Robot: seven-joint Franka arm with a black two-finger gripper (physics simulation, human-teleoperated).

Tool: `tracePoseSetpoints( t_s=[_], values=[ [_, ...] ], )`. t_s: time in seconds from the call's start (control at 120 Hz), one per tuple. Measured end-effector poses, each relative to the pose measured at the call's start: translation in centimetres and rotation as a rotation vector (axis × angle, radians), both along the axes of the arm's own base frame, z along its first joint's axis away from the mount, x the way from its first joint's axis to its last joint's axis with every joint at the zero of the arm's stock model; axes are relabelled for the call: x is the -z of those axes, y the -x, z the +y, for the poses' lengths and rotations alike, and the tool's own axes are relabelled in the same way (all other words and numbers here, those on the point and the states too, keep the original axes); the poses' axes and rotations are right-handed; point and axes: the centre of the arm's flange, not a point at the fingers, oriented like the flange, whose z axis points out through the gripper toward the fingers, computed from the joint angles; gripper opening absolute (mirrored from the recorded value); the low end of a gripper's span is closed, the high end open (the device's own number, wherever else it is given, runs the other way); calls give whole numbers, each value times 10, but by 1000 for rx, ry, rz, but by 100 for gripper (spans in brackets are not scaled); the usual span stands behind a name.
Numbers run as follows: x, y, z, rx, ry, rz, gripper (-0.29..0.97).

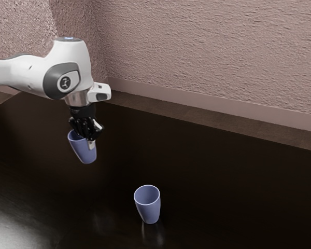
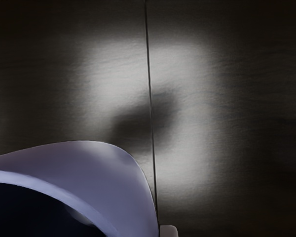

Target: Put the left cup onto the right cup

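Note:
My black gripper (image 1: 88, 139) is shut on the rim of a blue-violet cup (image 1: 83, 148), which hangs tilted in the air well above the dark table (image 1: 223, 181). The same held cup (image 2: 74, 182) looms large and blurred right under my hand in the wrist view, with its shadow on the tabletop beyond it. A second blue-violet cup (image 1: 147, 203) stands upright on the table, lower and toward the exterior view's right of the held one, mouth open upward.
A rough pinkish wall (image 1: 207, 46) with a baseboard ledge (image 1: 212, 111) runs behind the table. A thin seam line (image 2: 150, 98) crosses the tabletop below my hand.

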Motion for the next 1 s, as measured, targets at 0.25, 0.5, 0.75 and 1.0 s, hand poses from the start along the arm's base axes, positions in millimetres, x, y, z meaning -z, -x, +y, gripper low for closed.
tracePoseSetpoints(
  t_s=[0.25, 0.5, 0.75, 1.0],
  values=[
    [-4, -1, -21, 17, -11, -7, -10],
    [-12, -3, -47, 41, -25, -27, -10],
    [-20, -4, -77, 68, -37, -47, -10],
    [-23, 0, -105, 89, -47, -56, -10]
  ],
)
